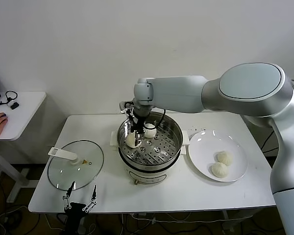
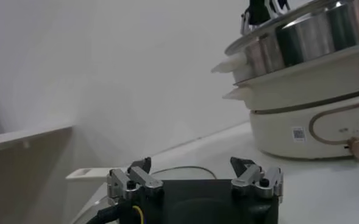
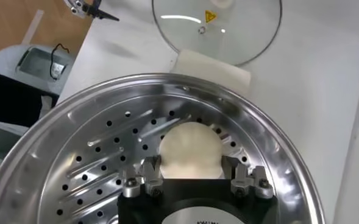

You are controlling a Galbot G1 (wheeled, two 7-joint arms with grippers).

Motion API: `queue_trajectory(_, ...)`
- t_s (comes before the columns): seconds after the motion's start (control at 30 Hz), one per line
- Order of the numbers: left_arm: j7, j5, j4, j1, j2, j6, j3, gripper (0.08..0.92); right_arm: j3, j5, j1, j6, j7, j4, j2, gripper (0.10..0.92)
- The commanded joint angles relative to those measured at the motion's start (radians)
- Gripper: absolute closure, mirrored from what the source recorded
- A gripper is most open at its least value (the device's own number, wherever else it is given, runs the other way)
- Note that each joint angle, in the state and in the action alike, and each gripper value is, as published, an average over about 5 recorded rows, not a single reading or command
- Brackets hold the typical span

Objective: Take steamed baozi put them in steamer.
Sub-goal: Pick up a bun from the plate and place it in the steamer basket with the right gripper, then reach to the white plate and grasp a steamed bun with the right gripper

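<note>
Head view: my right tool [image 1: 138, 131] is down inside the steamer [image 1: 171, 128], one baozi [image 1: 131, 140] beside it on the tray, two more baozi [image 1: 224, 157] waiting on the plate [image 1: 201, 152].
Right wrist view: right tool [image 3: 196, 176] fingers [image 3: 150, 169] bracket a baozi [image 3: 190, 149] on the perforated tray; I judge they're clamped on it, so I'd open fully, then lift straight up.
Left wrist view: left tool [image 2: 195, 176] hangs spread apart at the counter [image 2: 325, 189] edge, steamer [image 2: 313, 36] beyond it.

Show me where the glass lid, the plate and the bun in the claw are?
glass lid [image 1: 74, 169]: head view, on the clear glass.
plate [image 1: 201, 149]: head view, on a bare white part near its left rim.
bun in the right claw [image 3: 190, 149]: right wrist view, on the bun's rounded top, inside the steamer [image 3: 270, 140].
</note>
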Motion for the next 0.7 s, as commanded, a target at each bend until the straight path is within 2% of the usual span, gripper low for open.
queue_trajectory(0.03, 0.0, -0.001, 0.001, -0.001, 0.0, -0.001, -0.002, 0.177, 0.02, -0.007, -0.02, 0.002, 0.025, -0.018, 0.007, 0.341)
queue_trajectory(0.23, 0.0, -0.001, -0.003, 0.004, -0.002, -0.001, -0.003, 0.177, -0.003, 0.019, 0.071, 0.013, 0.009, 0.032, -0.048, 0.217)
queue_trajectory(0.53, 0.001, 0.006, -0.016, 0.013, -0.006, 0.003, 0.0, 0.177, -0.07, 0.06, 0.266, 0.033, -0.038, 0.234, -0.225, 0.202)
queue_trajectory(0.7, 0.001, 0.012, -0.026, 0.02, -0.008, 0.005, 0.003, 0.177, -0.13, 0.038, 0.352, 0.067, -0.078, 0.306, -0.375, 0.203)
